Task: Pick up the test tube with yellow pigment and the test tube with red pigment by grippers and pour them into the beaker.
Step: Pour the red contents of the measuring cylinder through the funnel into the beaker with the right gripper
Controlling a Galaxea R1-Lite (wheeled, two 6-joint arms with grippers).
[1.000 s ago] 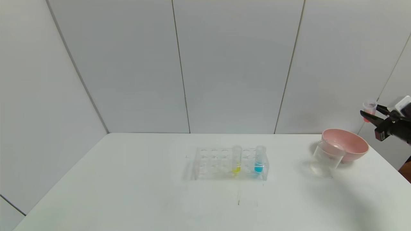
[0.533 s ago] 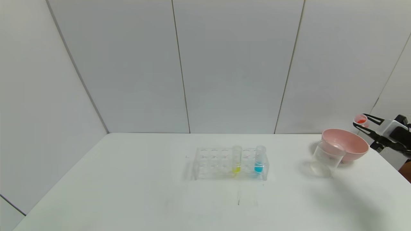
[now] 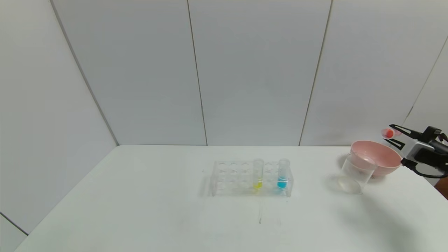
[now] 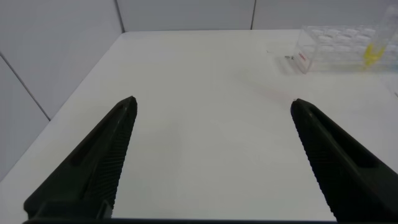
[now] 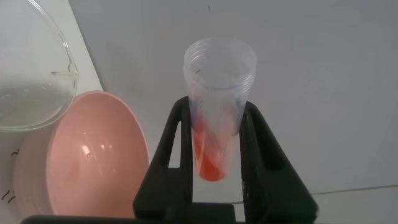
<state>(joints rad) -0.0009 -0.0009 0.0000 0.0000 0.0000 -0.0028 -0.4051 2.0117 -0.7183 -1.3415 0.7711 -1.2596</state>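
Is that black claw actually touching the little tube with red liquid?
Touching. In the right wrist view, the right gripper has both fingers pressed against the sides of the test tube with red pigment.

The light is bright and soft all over, so the white table and the wall behind it look pale and washed out. Small faint grey shadows lie on the table just left of the rack and left of the beaker, so more of the light seems to come from the right. The wall lines slant near the edges in the head view, and the tube held close up in the right wrist view looks a bit fuzzy.
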